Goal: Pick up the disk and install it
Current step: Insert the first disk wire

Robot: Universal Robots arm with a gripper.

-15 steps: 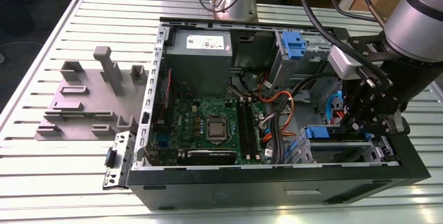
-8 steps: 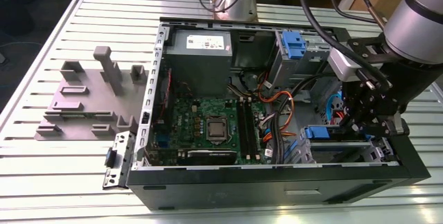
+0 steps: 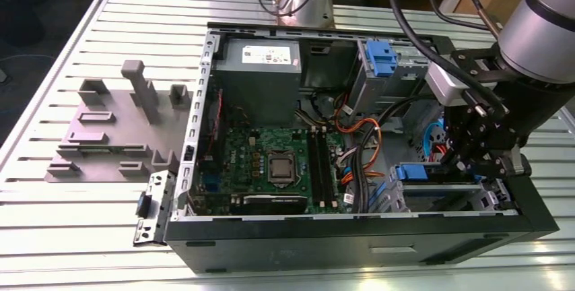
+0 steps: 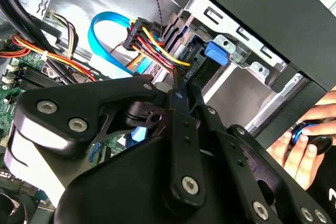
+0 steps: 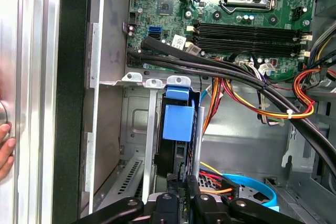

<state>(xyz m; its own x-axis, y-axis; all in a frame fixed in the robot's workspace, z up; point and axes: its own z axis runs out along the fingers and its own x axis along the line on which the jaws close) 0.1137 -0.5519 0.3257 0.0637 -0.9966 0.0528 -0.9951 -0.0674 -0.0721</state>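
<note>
The disk (image 5: pixel 178 129) stands on edge in the drive bay at the lower corner of the open computer case (image 3: pixel 359 234), its blue rail end (image 3: pixel 413 172) showing just above the bay's metal frame in the exterior view, and the tool (image 3: pixel 481 159) hangs right over that spot, down inside the case on the exterior view's right. In the first wrist view the tool's dark fingers (image 5: pixel 191 190) sit close together at the disk's near edge, seemingly closed on its thin side, though I cannot tell for sure how firm the hold is. In the second wrist view the black linkage (image 4: pixel 178 145) of the tool points toward the bay, where a blue plastic tab (image 4: pixel 215 51) and a bundle of red, yellow and orange wires (image 4: pixel 152 40) sit beside a light-blue data cable (image 4: pixel 105 40). Moving outward, the green motherboard (image 3: pixel 279 163) lies flat in the middle of the case with a processor in its socket (image 3: pixel 279 167), and a grey power supply (image 3: pixel 260 69) sits at the far corner. To the exterior view's left a grey fixture with upright blocks (image 3: pixel 117 122) rests on the ribbed metal tabletop (image 3: pixel 54 237). A person's hand (image 4: pixel 304 148) rests on something dark with a blue part just outside the case wall.
</note>
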